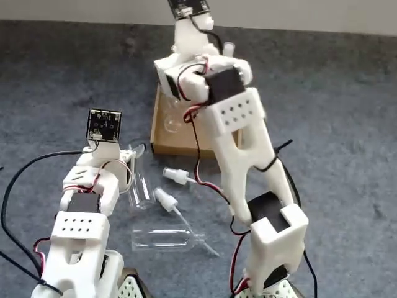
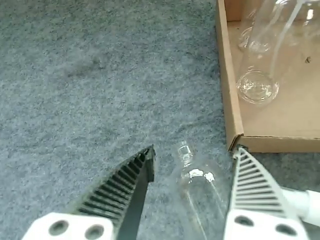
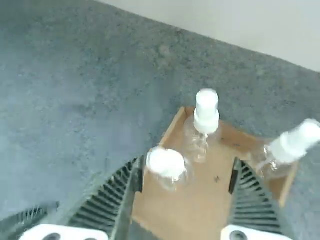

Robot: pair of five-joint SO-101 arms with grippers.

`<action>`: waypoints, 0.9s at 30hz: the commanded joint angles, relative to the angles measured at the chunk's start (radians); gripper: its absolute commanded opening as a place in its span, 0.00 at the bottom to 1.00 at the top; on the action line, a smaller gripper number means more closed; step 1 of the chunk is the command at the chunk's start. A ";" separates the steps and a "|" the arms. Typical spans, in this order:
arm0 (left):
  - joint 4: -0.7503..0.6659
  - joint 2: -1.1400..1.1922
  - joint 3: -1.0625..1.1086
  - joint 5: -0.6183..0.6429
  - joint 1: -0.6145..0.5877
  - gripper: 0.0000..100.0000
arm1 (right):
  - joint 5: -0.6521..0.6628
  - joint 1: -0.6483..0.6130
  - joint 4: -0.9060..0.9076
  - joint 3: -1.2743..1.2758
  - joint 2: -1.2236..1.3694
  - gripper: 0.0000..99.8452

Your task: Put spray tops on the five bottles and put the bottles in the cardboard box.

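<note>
Looking down on a grey carpeted table [image 1: 335,112], you would find two white robot arms working side by side. Near twelve o'clock sits an open cardboard box [image 1: 162,141]. Three capped bottles [image 3: 205,115] stand inside it, each clear and wearing a white spray top.

The right arm stretches from about five o'clock up to the box. Its right gripper [image 3: 187,167] hangs above the open box with the jaws spread wide and nothing held; the capped bottles show below, between the fingers.

The left arm sits at about eight o'clock. Its left gripper [image 2: 194,151] is low over the carpet with the jaws wide apart. A bare bottle [image 2: 197,192] lies on its side between them, with no top and its open neck pointing toward the box. The fingers sit on either side of the bottle and are not closed on it. The near corner of the box lies close by, at roughly one o'clock from this bottle.

Just off the table's middle, toward seven o'clock, a loose spray top [image 1: 176,176] lies on the carpet. A second spray top [image 1: 166,198] lies near it, its thin tube trailing toward five o'clock.

Farther out at seven o'clock, by the near edge, a second bare bottle [image 1: 160,238] lies on its side, neck toward three o'clock.
</note>
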 commanded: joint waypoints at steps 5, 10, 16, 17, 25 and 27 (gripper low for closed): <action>-0.026 0.007 -0.064 0.002 -0.033 0.20 | 0.195 -0.074 0.312 -0.232 -0.090 0.23; -0.032 0.007 -0.068 0.003 -0.070 0.20 | 0.198 -0.134 0.311 -0.047 -0.150 0.23; -0.180 0.010 -0.104 0.009 -0.361 0.20 | 0.192 -0.321 0.246 0.263 -0.283 0.23; -0.183 0.010 -0.105 0.017 -0.415 0.20 | 0.190 -0.344 0.199 0.311 -0.294 0.23; -0.210 0.010 -0.136 0.051 -0.710 0.20 | 0.044 -0.426 -0.317 0.800 -0.297 0.23; -0.235 0.010 -0.136 0.026 -0.768 0.20 | 0.002 -0.423 -0.415 0.908 -0.297 0.23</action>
